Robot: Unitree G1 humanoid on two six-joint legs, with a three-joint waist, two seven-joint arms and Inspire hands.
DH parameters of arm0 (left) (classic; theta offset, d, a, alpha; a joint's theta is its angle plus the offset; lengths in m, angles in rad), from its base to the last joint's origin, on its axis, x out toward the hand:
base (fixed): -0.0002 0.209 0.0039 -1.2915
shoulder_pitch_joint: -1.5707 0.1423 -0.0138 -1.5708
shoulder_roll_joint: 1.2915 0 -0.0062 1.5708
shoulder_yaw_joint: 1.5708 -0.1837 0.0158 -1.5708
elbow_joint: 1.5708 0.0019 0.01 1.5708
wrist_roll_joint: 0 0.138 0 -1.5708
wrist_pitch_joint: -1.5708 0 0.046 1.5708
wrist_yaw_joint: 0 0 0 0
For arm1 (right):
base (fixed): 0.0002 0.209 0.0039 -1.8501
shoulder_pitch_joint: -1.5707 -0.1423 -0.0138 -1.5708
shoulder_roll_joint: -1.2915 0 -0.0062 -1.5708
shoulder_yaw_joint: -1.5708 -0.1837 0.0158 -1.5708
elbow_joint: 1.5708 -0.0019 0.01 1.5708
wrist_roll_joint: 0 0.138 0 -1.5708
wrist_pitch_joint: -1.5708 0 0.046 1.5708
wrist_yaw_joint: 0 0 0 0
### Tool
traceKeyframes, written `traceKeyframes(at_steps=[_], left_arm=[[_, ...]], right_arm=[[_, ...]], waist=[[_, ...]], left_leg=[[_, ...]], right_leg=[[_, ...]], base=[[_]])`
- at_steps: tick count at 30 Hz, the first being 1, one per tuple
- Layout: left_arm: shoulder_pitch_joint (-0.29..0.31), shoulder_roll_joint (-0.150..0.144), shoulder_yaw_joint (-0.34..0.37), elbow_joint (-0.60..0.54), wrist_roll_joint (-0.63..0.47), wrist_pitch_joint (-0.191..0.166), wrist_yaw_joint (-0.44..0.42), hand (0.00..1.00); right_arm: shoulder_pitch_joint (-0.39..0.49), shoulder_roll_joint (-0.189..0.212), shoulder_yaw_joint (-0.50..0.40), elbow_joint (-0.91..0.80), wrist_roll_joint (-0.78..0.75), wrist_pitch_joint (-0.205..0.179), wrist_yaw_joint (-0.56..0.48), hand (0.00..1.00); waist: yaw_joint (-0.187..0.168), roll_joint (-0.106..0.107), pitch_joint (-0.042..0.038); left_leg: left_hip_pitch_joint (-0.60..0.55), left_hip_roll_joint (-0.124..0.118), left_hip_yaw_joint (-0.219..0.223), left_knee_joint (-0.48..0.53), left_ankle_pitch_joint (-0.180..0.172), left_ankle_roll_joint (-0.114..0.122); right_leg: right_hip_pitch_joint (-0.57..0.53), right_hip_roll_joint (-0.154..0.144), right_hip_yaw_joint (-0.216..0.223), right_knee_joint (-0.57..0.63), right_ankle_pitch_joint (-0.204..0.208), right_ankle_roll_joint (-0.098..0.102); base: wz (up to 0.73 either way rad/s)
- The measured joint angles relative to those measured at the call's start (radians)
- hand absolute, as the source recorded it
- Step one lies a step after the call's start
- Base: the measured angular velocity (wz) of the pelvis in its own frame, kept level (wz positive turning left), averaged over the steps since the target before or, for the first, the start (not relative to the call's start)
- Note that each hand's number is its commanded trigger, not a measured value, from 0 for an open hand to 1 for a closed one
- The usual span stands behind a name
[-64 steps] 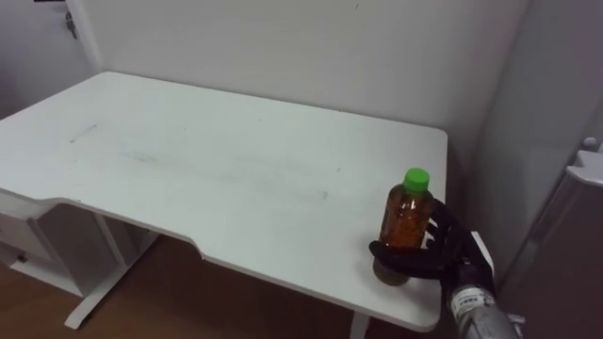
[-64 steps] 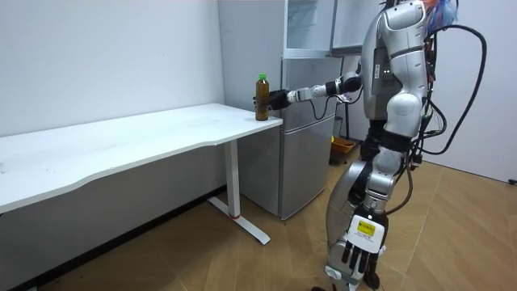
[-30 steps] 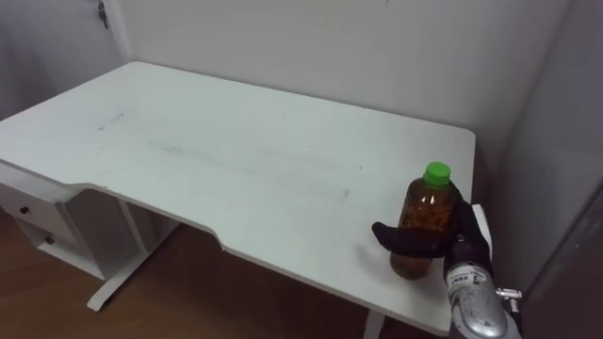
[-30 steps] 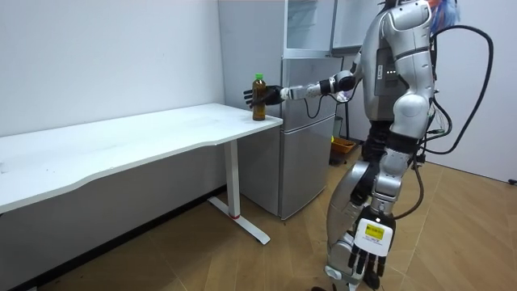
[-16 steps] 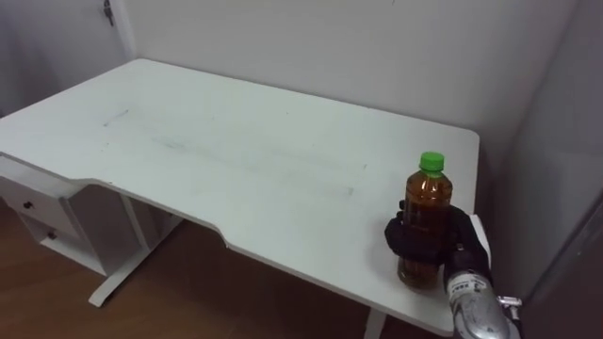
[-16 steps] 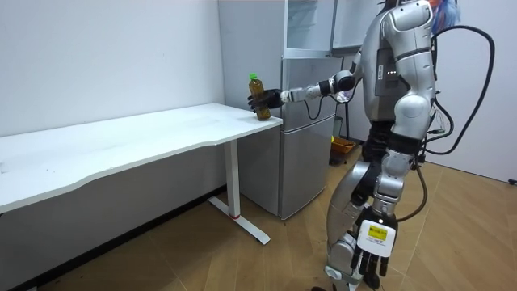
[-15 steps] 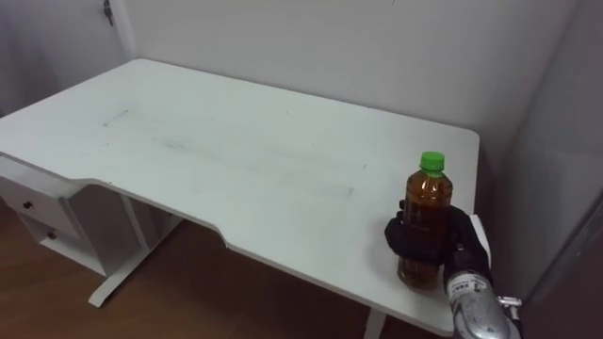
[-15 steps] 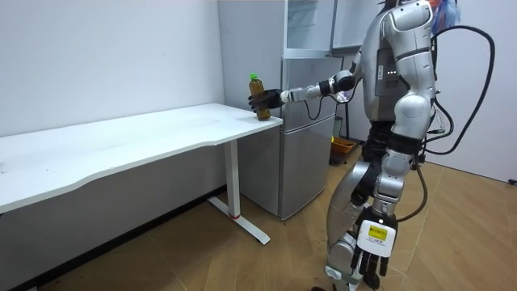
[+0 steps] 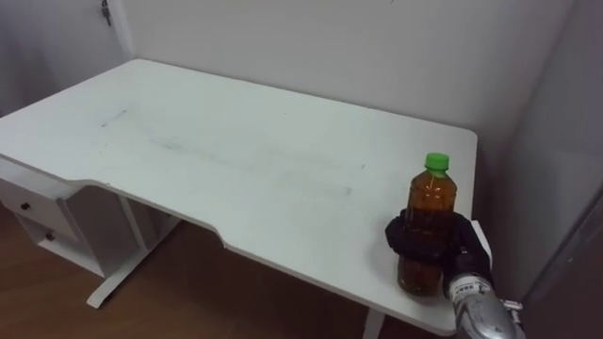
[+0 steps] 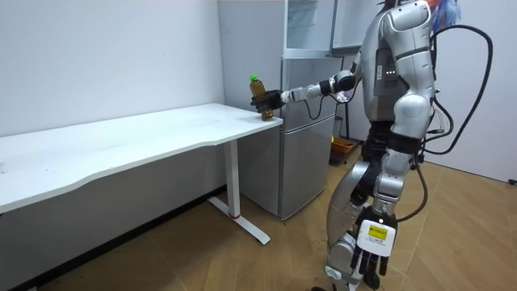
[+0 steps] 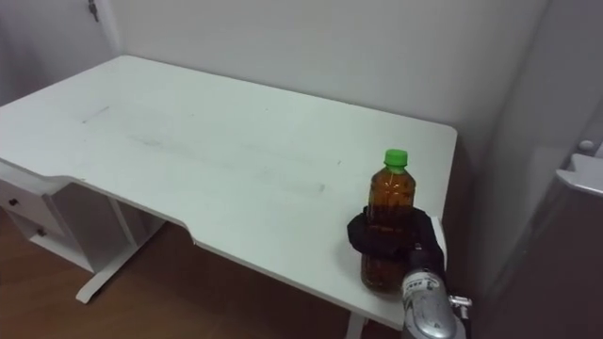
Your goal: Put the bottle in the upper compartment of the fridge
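An amber bottle [image 9: 431, 198] with a green cap stands upright at the front right corner of the white table [image 9: 236, 160]. My right hand [image 9: 415, 241] is shut on its lower half, dark fingers wrapped round the front. Whether the base rests on the table I cannot tell. In the room view the bottle [image 10: 257, 87] leans a little in that hand [image 10: 267, 100] at the table's end. My left hand [image 10: 362, 260] hangs open by my leg. The upper fridge [image 10: 311, 24] stands above the grey lower fridge [image 10: 305, 137], just past the table's end.
I stand on the wooden floor beside the fridge, right arm stretched out to the table. A white drawer unit [image 9: 42, 235] sits under the table's left side. The fridge's grey side [image 9: 565, 254] rises close to the right of the bottle. A wall runs behind the table.
My right hand's fingers, spread beside the bottle a second ago, have curled round it. The bottle now leans slightly in the room view.
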Motion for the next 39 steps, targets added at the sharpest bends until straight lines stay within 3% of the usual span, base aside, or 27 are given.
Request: traceKeyframes(at_steps=[8, 15, 20, 25, 29, 37, 39], left_arm=[[0.029, 0.001, 0.090, -0.019, 0.005, -0.026, -0.004, 0.00], [0.082, 0.005, 0.102, -0.016, -0.001, -0.036, -0.005, 0.00], [0.084, 0.005, 0.171, -0.010, 0.011, -0.037, -0.004, 0.00], [0.089, 0.006, 0.173, -0.012, 0.013, -0.038, 0.000, 0.00], [0.092, 0.006, 0.202, -0.008, 0.027, -0.038, 0.002, 0.00], [0.092, 0.013, 0.251, -0.016, 0.031, -0.037, 0.006, 0.00], [0.092, 0.013, 0.254, -0.030, 0.045, -0.037, 0.016, 0.00]], right_arm=[[0.072, -0.067, -0.001, -0.265, 0.008, 0.018, 0.054, 1.00], [0.128, -0.152, -0.008, -0.471, 0.024, 0.018, 0.085, 1.00], [0.129, -0.160, -0.038, -0.545, 0.039, 0.030, 0.120, 1.00], [0.128, -0.166, -0.110, -0.616, 0.035, 0.032, 0.121, 1.00], [0.128, -0.167, -0.142, -0.630, 0.020, 0.035, 0.118, 1.00], [0.127, -0.174, -0.205, -0.698, -0.004, 0.042, 0.055, 1.00], [0.125, -0.198, -0.206, -0.704, -0.006, 0.047, 0.049, 1.00]], waist=[[-0.028, 0.003, -0.0043], [-0.088, -0.007, -0.0258], [-0.105, -0.032, -0.0361], [-0.117, -0.038, -0.0316], [-0.129, -0.036, -0.0172], [-0.135, -0.034, -0.0215], [-0.145, -0.035, -0.0237]], left_leg=[[0.067, 0.004, 0.029, -0.034, 0.000, 0.000], [0.174, 0.010, 0.063, -0.084, 0.000, -0.001], [0.220, 0.019, 0.064, -0.097, -0.001, -0.010], [0.234, 0.020, 0.064, -0.095, -0.004, -0.011], [0.245, 0.021, 0.066, -0.095, -0.004, -0.011], [0.246, 0.024, 0.086, -0.103, -0.005, -0.010], [0.247, 0.024, 0.086, -0.104, -0.005, -0.010]], right_leg=[[0.040, 0.001, 0.025, -0.006, 0.002, 0.003], [0.121, 0.010, 0.052, -0.036, 0.003, 0.006], [0.170, 0.032, 0.067, -0.079, 0.016, 0.002], [0.194, 0.034, 0.070, -0.088, 0.020, 0.002], [0.202, 0.036, 0.072, -0.090, 0.022, 0.002], [0.190, 0.037, 0.086, -0.088, 0.022, 0.002], [0.190, 0.036, 0.087, -0.087, 0.022, 0.002]], base=[[-0.10], [-0.15], [-0.07], [-0.01], [-0.01], [-0.07], [0.00]])
